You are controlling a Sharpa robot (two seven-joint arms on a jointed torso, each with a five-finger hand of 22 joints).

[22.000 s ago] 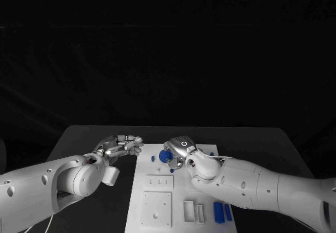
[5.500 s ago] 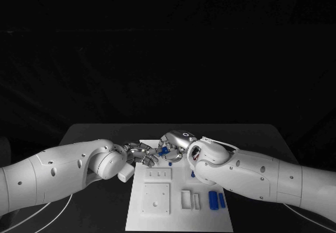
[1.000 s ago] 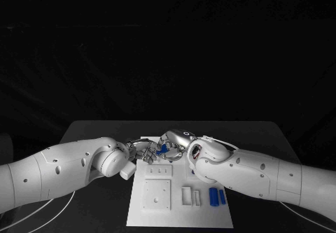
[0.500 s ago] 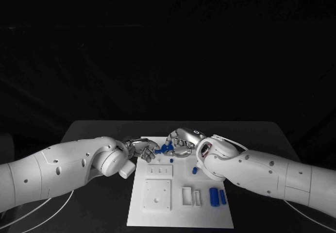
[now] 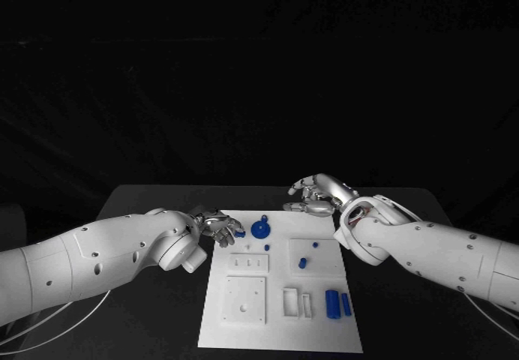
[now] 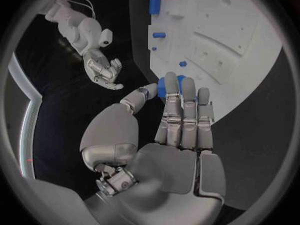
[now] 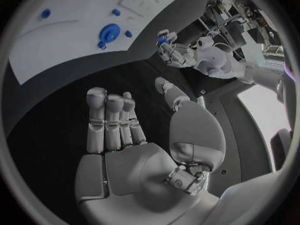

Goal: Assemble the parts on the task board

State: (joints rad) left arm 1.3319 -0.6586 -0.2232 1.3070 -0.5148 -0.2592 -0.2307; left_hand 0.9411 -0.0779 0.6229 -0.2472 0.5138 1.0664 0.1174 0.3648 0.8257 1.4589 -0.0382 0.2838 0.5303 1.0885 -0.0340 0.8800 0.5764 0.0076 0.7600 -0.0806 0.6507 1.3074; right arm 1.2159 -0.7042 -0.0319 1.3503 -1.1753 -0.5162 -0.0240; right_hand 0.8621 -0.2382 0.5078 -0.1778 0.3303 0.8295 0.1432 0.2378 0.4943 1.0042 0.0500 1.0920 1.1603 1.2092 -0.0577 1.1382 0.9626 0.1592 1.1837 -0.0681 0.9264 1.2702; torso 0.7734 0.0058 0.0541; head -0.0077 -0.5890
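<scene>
The white task board (image 5: 276, 330) lies in the middle of the black table. A round blue part (image 5: 261, 226) sits on its far end, with no hand touching it. My left hand (image 5: 220, 225) hovers just left of that part at the board's far left corner. In the left wrist view, this hand (image 6: 169, 150) has straight fingers and holds a small blue piece, which peeks out behind the fingertips. My right hand (image 5: 317, 196) is raised beyond the board's far right corner. Its fingers are spread and empty (image 7: 125, 150), with the round part (image 7: 110, 34) in view.
Two blue bars (image 5: 330, 304) lie side by side on the board's near right. A small blue piece (image 5: 303, 262) stands mid-board and another (image 5: 267, 246) lies near the round part. A slotted block (image 5: 247, 262) and a recessed square (image 5: 244, 309) occupy the board's left.
My right hand has let go of the round blue part and lifted away to the far right. The part now rests on the board. My left hand has drawn back slightly.
</scene>
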